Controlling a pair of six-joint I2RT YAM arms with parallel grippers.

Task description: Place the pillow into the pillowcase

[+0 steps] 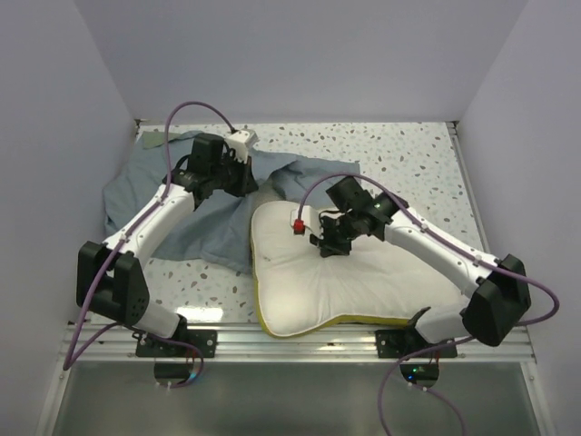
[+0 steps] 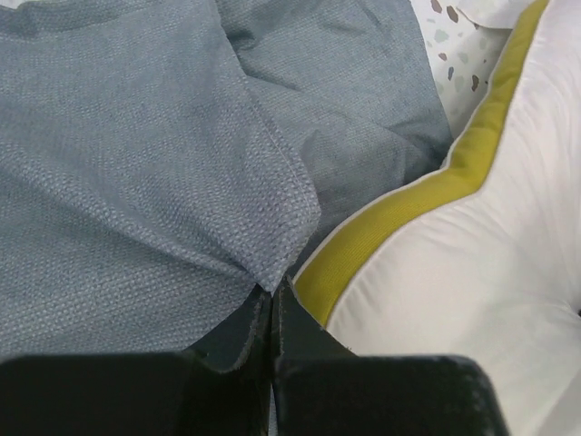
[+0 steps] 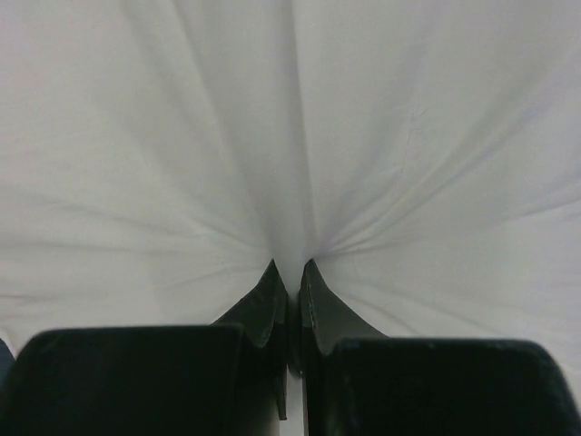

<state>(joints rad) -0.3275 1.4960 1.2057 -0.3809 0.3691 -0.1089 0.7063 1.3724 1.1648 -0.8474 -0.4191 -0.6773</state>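
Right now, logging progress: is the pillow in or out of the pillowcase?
Out: the whole pillow lies uncovered, beside the grey-blue pillowcase.

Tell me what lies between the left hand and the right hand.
In the top view, grey-blue pillowcase cloth, then the white pillow, fill the stretch from left hand to right hand.

even soft overhead light, faint shadows, glare on the table's front edge, wrist views sharp, near foreground slightly blurred

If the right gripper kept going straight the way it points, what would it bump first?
The pillow. The right gripper has its fingers shut on a pinch of the white top, so it would probably just press deeper in.
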